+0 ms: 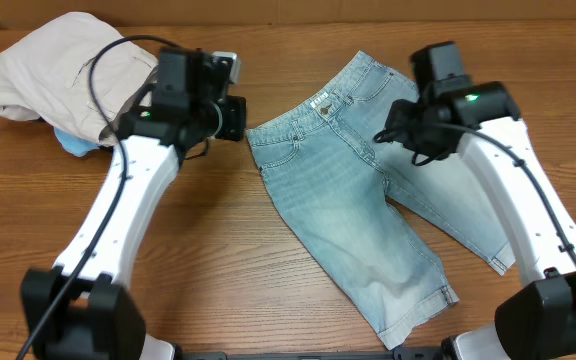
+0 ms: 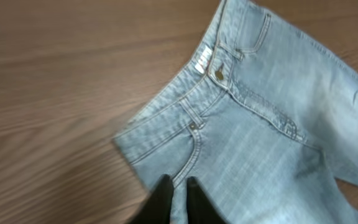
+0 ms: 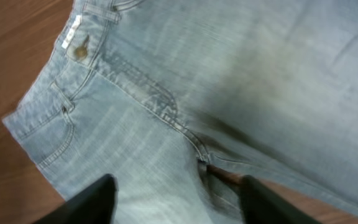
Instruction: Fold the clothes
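Tabletop of brown wood grain (image 1: 248, 285) carries the whole scene. On its middle and right lies the pair of light blue faded denim jeans (image 1: 358, 210), spread flat and front up. The waistband (image 2: 166, 115) sits toward the far side, and the two legs splay apart toward the near edge. A crumpled heap of beige khaki trousers (image 1: 58, 65) sits at the far left corner, well apart from the jeans and no part of this job.

No fold has been made yet, so this looks like the opening step: taking hold of the garment.

The left gripper (image 2: 178, 182) is over the hip on its own side, just below the stitched front pocket (image 2: 188, 146). Its fingers stand almost together with nothing between them. It has no pinch on the cloth, and no raised fold shows.

The right gripper (image 3: 178, 183) hangs above the crotch seam with its fingers spread wide and nothing held.

The small brass button (image 2: 218, 74) marks the centre line.

The next move likely calls for the right gripper to come down and close on the fabric. One half could then be carried across that centre line onto the other, with the edges kept matched and the denim from bunching.
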`<state>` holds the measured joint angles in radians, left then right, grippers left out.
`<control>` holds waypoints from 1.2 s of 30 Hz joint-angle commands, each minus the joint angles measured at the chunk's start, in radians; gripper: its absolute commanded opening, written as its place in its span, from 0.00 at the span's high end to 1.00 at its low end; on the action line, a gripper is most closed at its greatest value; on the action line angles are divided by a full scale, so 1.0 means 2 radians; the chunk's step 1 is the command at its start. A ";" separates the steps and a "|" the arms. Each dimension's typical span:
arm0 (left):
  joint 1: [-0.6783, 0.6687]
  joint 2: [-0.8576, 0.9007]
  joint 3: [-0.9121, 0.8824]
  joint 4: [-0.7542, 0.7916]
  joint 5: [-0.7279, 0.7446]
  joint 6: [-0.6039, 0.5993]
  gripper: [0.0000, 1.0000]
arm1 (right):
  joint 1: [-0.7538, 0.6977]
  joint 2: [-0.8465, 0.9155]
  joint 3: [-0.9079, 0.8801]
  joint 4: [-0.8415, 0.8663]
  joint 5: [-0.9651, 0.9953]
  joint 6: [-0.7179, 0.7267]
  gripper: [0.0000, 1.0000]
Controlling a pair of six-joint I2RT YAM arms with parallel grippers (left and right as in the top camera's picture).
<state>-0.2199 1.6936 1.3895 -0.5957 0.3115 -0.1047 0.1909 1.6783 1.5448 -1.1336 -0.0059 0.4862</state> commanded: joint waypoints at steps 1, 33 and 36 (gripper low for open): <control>-0.027 0.052 0.009 0.007 -0.003 0.011 0.86 | -0.024 -0.008 0.012 -0.001 -0.038 0.007 0.21; 0.148 0.239 0.008 -0.072 -0.156 -0.107 0.96 | -0.040 -0.006 -0.170 0.052 -0.015 0.034 0.07; 0.155 0.239 0.008 -0.091 -0.139 -0.103 0.96 | -0.040 -0.006 -0.232 0.104 -0.019 0.047 0.43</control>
<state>0.0807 2.1063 1.4544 -0.7300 0.1009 -0.2844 0.1120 1.6783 1.1557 -0.9680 -0.0463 0.5323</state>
